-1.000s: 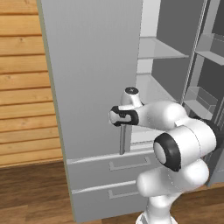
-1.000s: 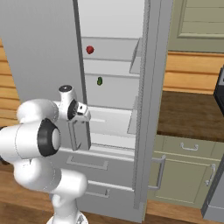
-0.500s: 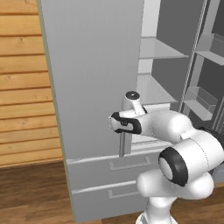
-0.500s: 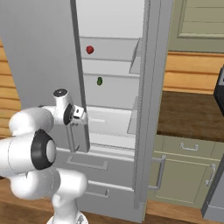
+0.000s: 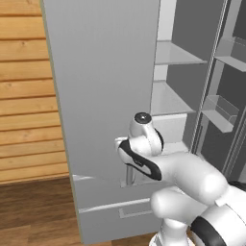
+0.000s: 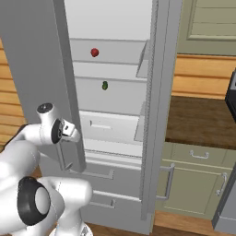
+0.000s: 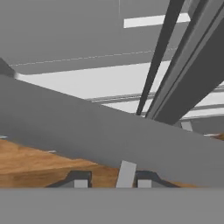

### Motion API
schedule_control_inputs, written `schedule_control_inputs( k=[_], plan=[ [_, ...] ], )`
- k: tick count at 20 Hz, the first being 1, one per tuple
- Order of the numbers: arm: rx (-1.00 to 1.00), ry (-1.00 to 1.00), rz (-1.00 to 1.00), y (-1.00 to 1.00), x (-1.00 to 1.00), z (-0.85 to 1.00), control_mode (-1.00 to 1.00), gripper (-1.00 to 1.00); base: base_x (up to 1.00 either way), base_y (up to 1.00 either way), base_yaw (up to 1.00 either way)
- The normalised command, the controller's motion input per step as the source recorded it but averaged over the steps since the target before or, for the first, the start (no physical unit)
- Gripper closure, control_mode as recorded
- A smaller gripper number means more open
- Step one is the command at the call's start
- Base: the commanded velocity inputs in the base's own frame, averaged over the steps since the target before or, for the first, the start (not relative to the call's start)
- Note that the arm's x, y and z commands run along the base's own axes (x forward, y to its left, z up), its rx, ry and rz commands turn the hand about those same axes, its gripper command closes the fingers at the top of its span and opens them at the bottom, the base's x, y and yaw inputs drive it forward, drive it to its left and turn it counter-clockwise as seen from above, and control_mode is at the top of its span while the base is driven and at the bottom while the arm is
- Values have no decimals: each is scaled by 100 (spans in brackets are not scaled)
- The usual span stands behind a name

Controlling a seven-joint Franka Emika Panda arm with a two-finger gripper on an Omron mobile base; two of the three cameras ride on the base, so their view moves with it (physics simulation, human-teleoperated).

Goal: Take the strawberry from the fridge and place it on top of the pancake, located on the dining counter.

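The fridge (image 6: 152, 115) stood with both upper doors swung out, its pale shelves exposed because the fruit had to be reached inside. The left-hand door (image 5: 103, 91) was drawn well away from the cabinet, evidently by the robot's pull on its vertical bar handle (image 6: 61, 154). The gripper (image 7: 107, 178) sat at the upper end of that bar, and in the hand view a pale strip of it ran up between the two dark tips, which stood close on either side in a narrow grip around it. That hold looked meant to finish widening the opening, so the arm could pass into the compartment. The small dark green item (image 6: 104, 85) lay on the shelf below the top one. The strawberry (image 6: 94, 52) rested untouched on the upper shelf, well above the gripper.
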Motion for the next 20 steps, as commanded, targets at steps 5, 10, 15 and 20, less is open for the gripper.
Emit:
schedule_control_inputs(
  k=[5, 10, 15, 20],
  plan=[
    [0, 6, -9, 64, -52, 0, -100, 100, 0, 0, 0],
    [-6, 7, -5, 63, -40, -14, -100, -100, 0, 0, 0],
    [-2, 6, 1, 6, -39, -7, -100, -100, 0, 0, 0],
    [11, -1, 0, -11, -60, 79, -100, -100, 0, 0, 0]
  ],
)
